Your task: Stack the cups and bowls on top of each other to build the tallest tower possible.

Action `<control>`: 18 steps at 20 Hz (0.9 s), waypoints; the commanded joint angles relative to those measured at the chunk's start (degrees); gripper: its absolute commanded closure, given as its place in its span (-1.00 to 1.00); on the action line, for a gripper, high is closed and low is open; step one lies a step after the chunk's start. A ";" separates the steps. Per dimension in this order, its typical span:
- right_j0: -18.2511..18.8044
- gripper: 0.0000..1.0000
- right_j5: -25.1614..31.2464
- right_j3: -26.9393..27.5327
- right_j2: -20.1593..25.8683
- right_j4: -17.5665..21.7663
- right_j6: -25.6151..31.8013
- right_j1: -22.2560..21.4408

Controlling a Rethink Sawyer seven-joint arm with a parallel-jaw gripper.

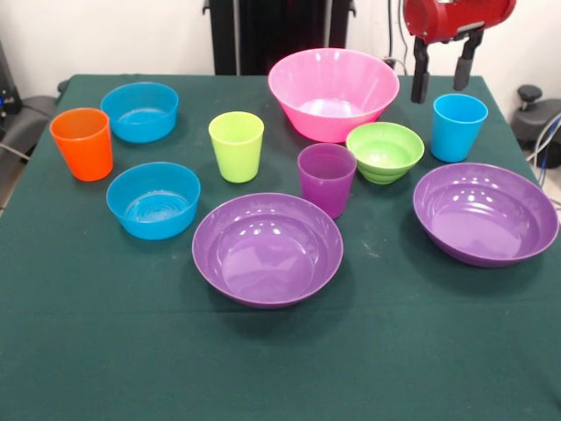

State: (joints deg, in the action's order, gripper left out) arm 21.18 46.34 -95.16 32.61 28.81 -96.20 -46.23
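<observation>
All pieces stand apart on the green table point(88, 351), none stacked. The purple cup point(326, 178) is central, with the lime green cup point(237, 146) to its left, the orange cup point(82, 143) at far left and the light blue cup point(458, 126) at right. The big pink bowl point(333, 92) sits at the back. A small green bowl point(385, 151) is right of the purple cup. Two wide purple bowls point(267, 248) point(485, 213) lie in front. Two small blue bowls point(139, 111) point(153, 199) are at left. My gripper point(443, 77) hangs open, empty, above and just behind the light blue cup.
The front strip of the table holds no objects. A black pedestal point(272, 35) stands behind the pink bowl. Dark chair parts point(539, 110) show beyond the right table edge.
</observation>
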 commanded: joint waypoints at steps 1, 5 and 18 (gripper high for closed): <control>1.26 -1.00 5.62 2.49 1.03 11.54 20.44 -0.03; 2.58 -1.00 4.70 2.00 1.78 13.25 21.56 -0.31; 4.10 -1.00 4.38 -0.92 5.61 11.03 18.66 1.31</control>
State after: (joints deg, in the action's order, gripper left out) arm 24.71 46.42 -95.07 33.88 37.95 -94.62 -46.34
